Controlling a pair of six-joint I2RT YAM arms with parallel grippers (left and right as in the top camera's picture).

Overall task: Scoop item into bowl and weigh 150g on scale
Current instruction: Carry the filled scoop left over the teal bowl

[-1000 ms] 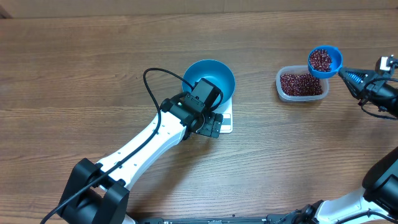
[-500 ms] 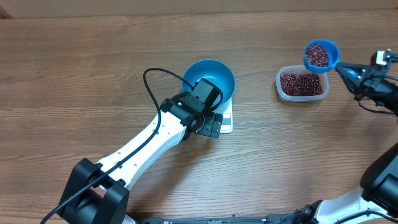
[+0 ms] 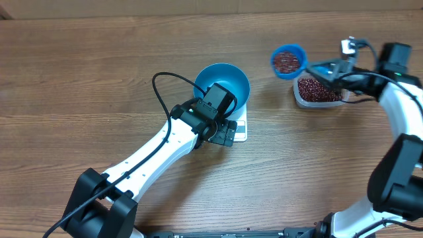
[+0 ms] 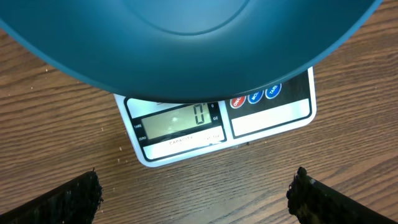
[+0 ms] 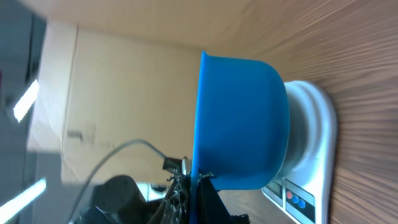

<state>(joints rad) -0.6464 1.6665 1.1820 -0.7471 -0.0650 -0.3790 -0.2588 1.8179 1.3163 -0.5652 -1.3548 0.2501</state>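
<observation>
The loaded scoop (image 3: 289, 61) has swung from the tub (image 3: 320, 94) toward the bowl (image 3: 229, 78), its handle pinched by the right gripper (image 3: 329, 70). The beans (image 3: 287, 61) are loose and would likely spill, so carry it level. The left gripper (image 4: 196, 193) stands spread.

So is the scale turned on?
On. In the left wrist view the scale shows a 0 on its grey display, with the blue bowl sitting on it.
</observation>
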